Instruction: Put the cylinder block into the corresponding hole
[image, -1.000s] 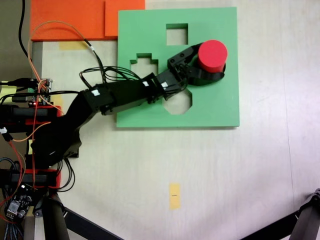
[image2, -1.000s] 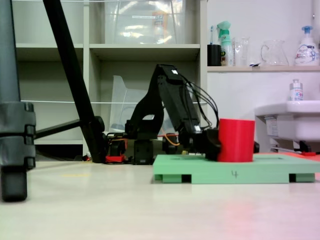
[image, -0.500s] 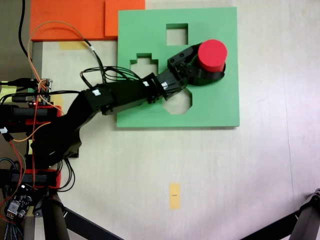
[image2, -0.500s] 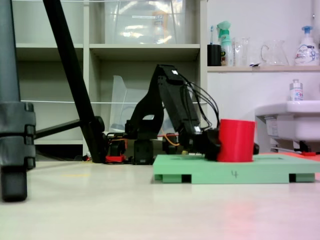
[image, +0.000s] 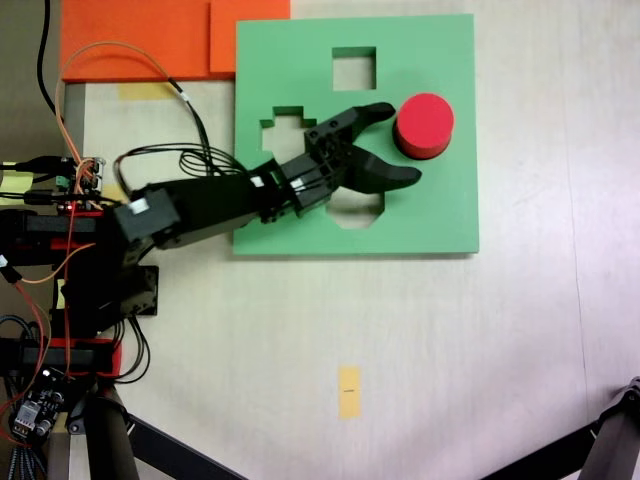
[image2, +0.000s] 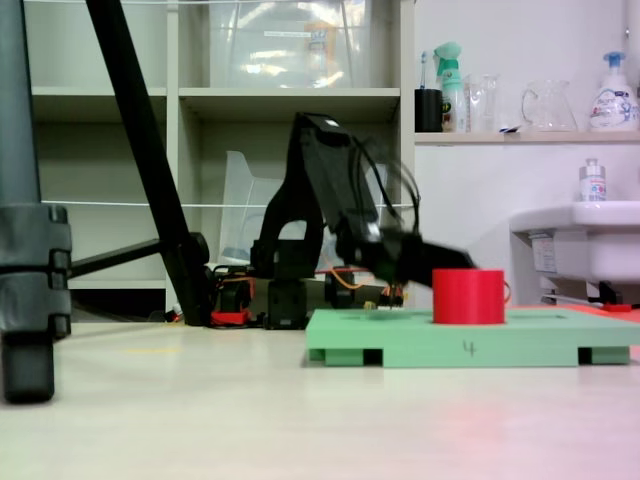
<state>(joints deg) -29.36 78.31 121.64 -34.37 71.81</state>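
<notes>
The red cylinder (image: 424, 125) sits sunk in the round hole of the green board (image: 440, 215), its top standing above the surface. The gripper (image: 405, 142) hangs just left of it in the top-down fixed view, jaws spread wide, holding nothing

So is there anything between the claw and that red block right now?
Nothing visible. From above, the open gripper sits just left of the red block, with bare green board between them. The block already sits low in the board, seemingly in its round hole.
</notes>
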